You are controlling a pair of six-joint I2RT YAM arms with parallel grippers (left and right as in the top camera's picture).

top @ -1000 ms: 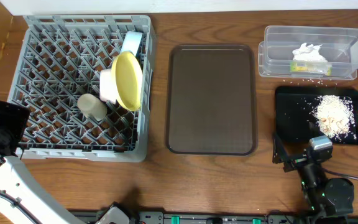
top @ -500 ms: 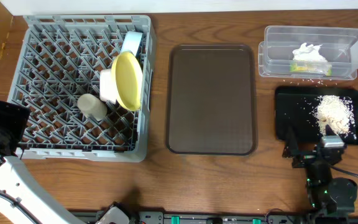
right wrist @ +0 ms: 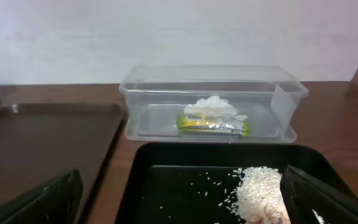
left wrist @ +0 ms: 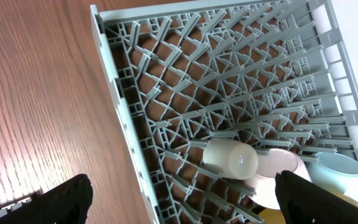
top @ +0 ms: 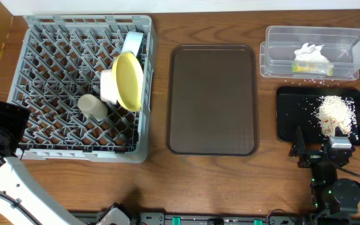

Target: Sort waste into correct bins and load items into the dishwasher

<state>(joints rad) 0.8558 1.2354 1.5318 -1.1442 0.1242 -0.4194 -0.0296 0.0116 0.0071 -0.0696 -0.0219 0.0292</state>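
Nearest the worktop's (top: 230, 181) front edge, both hands stand wide and empty: the right hand (right wrist: 180, 179) just before the black tray (top: 292, 122), the left hand (left wrist: 183, 183) over the near left corner of the grey dish rack (top: 55, 62). Rice crumbs (top: 335, 114) lie heaped on the black tray's right side. In the rack, a pale cup (top: 92, 107) lies on its side, then the white bowl (top: 108, 87), the yellow-green plate (top: 130, 81) on edge, and the blue bowl (top: 132, 42) farthest back. A brown serving tray (top: 212, 100) lies between the rack and the bins. At the back right, the clear tub (top: 280, 44) holds the napkin (top: 310, 52) and the snack wrapper (right wrist: 213, 126).
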